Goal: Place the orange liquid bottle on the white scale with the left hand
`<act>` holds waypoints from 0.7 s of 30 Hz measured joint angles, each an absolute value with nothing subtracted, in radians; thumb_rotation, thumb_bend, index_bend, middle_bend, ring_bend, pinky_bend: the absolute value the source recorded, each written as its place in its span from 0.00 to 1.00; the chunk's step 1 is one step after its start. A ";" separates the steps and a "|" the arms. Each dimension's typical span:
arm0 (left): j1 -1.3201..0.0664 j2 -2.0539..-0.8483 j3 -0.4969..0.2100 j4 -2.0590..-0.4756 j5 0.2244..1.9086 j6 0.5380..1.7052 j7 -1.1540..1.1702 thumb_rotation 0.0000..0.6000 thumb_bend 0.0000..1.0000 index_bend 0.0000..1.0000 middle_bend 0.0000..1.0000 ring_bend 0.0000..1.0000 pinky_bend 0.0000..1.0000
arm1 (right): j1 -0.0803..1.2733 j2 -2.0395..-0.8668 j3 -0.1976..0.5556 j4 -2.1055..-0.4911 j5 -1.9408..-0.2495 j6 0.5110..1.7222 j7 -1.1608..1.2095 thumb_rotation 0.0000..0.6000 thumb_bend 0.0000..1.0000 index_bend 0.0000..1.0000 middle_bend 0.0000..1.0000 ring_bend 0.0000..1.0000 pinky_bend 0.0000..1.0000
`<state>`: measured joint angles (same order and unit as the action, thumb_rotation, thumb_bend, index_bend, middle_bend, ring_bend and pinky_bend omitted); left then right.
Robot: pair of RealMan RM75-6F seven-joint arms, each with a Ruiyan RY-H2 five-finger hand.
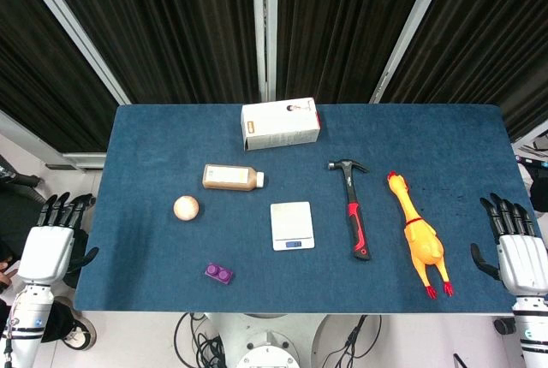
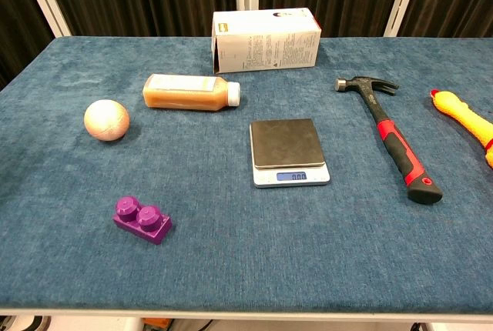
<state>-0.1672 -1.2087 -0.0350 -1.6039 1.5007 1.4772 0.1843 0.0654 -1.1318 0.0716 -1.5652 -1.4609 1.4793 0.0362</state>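
Two hands show in the head view, one at each end of the table (image 1: pixel 137 282), and seven things lie on its blue, napped cloth. The left hand (image 1: pixel 53 244), white-backed with dark fingers, hangs off the left edge with its fingers spread and nothing in them. On the cloth, going rightward, comes one round ball (image 2: pixel 106 120), pale pink with a faintly ribbed skin, and nearer the front edge one purple plastic brick (image 2: pixel 142 219) with two round studs. Behind and to the right of the ball lies one bottle (image 2: pixel 190 91) on its side, a squarish clear plastic body full of orange liquid, its white cap pointing right. Behind it stands one white cardboard box (image 2: pixel 266 39), long and printed with small text. One scale (image 2: pixel 289 152) sits near the middle of the table, apart from the bottle, a white flat square with a dark metal plate and a small lit display. Next is one claw hammer (image 2: pixel 391 135) with a dark steel head and a red-and-black rubber grip, then one yellow rubber chicken (image 1: pixel 417 237) with red feet. The right hand (image 1: pixel 516 248) hovers over the cloth at the right edge, fingers likewise spread and holding nothing.
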 measured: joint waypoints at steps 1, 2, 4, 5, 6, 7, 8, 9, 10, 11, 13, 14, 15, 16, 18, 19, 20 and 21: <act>-0.168 -1.210 -0.035 -1.603 1.501 1.474 0.184 1.00 0.16 0.05 0.10 0.00 0.04 | 0.064 -1.132 0.074 -1.561 -1.458 1.480 0.042 1.00 0.33 0.00 0.00 0.00 0.00; -0.169 -1.213 -0.035 -1.602 1.502 1.472 0.184 1.00 0.16 0.05 0.10 0.00 0.04 | 0.063 -1.131 0.077 -1.556 -1.456 1.484 0.048 1.00 0.33 0.00 0.00 0.00 0.00; -0.173 -1.222 -0.039 -1.599 1.504 1.472 0.185 1.00 0.16 0.05 0.10 0.00 0.04 | 0.061 -1.130 0.079 -1.552 -1.457 1.490 0.054 1.00 0.33 0.00 0.00 0.00 0.00; -0.176 -1.225 -0.043 -1.599 1.507 1.471 0.186 1.00 0.16 0.05 0.10 0.00 0.04 | 0.060 -1.128 0.080 -1.552 -1.459 1.493 0.056 1.00 0.33 0.00 0.00 0.00 0.00; -0.180 -1.227 -0.046 -1.601 1.510 1.471 0.187 1.00 0.16 0.05 0.10 0.00 0.04 | 0.059 -1.127 0.080 -1.552 -1.461 1.494 0.056 1.00 0.33 0.00 0.00 0.00 0.00; -0.187 -1.229 -0.050 -1.604 1.514 1.469 0.191 1.00 0.16 0.05 0.10 0.00 0.04 | 0.058 -1.126 0.080 -1.552 -1.462 1.496 0.056 1.00 0.33 0.00 0.00 0.00 0.00; -0.191 -1.230 -0.053 -1.608 1.516 1.467 0.196 1.00 0.16 0.05 0.10 0.00 0.04 | 0.057 -1.124 0.081 -1.554 -1.463 1.499 0.057 1.00 0.33 0.00 0.00 0.00 0.00; -0.196 -1.231 -0.056 -1.612 1.517 1.463 0.202 1.00 0.16 0.05 0.10 0.00 0.04 | 0.056 -1.123 0.082 -1.556 -1.464 1.501 0.059 1.00 0.33 0.00 0.00 0.00 0.00; -0.201 -1.233 -0.061 -1.619 1.516 1.458 0.213 1.00 0.16 0.05 0.10 0.00 0.04 | 0.055 -1.122 0.083 -1.557 -1.463 1.504 0.061 1.00 0.33 0.00 0.00 0.00 0.00; -0.206 -1.235 -0.065 -1.624 1.513 1.453 0.223 1.00 0.16 0.05 0.10 0.00 0.04 | 0.054 -1.121 0.086 -1.559 -1.461 1.508 0.064 1.00 0.33 0.00 0.00 0.00 0.00; -0.220 -1.241 -0.075 -1.638 1.505 1.435 0.247 1.00 0.16 0.05 0.10 0.00 0.04 | 0.052 -1.120 0.091 -1.561 -1.457 1.512 0.069 1.00 0.33 0.00 0.00 0.00 0.00; -0.227 -1.244 -0.078 -1.644 1.502 1.426 0.253 1.00 0.16 0.05 0.10 0.00 0.04 | 0.051 -1.119 0.093 -1.562 -1.456 1.513 0.072 1.00 0.33 0.00 0.00 0.00 0.00; -0.234 -1.247 -0.080 -1.650 1.500 1.416 0.257 1.00 0.16 0.05 0.10 0.00 0.04 | 0.051 -1.118 0.093 -1.562 -1.455 1.512 0.072 1.00 0.33 0.00 0.00 0.00 0.00; -0.243 -1.251 -0.082 -1.655 1.499 1.402 0.259 1.00 0.16 0.05 0.10 0.00 0.04 | 0.051 -1.117 0.093 -1.561 -1.454 1.511 0.072 1.00 0.33 0.00 0.00 0.00 0.00; -0.259 -1.257 -0.085 -1.660 1.498 1.380 0.260 1.00 0.16 0.05 0.10 0.00 0.04 | 0.051 -1.116 0.092 -1.558 -1.452 1.508 0.070 1.00 0.33 0.00 0.00 0.00 0.00; -0.271 -1.261 -0.087 -1.661 1.498 1.364 0.260 1.00 0.16 0.05 0.10 0.00 0.04 | 0.051 -1.116 0.092 -1.556 -1.452 1.506 0.070 1.00 0.33 0.00 0.00 0.00 0.00; -0.282 -1.266 -0.090 -1.662 1.498 1.351 0.261 1.00 0.16 0.05 0.10 0.00 0.04 | 0.050 -1.115 0.092 -1.554 -1.451 1.505 0.072 1.00 0.33 0.00 0.00 0.00 0.00; -0.293 -1.271 -0.093 -1.662 1.497 1.338 0.262 1.00 0.16 0.05 0.10 0.00 0.04 | 0.050 -1.115 0.092 -1.553 -1.451 1.505 0.074 1.00 0.33 0.00 0.00 0.00 0.00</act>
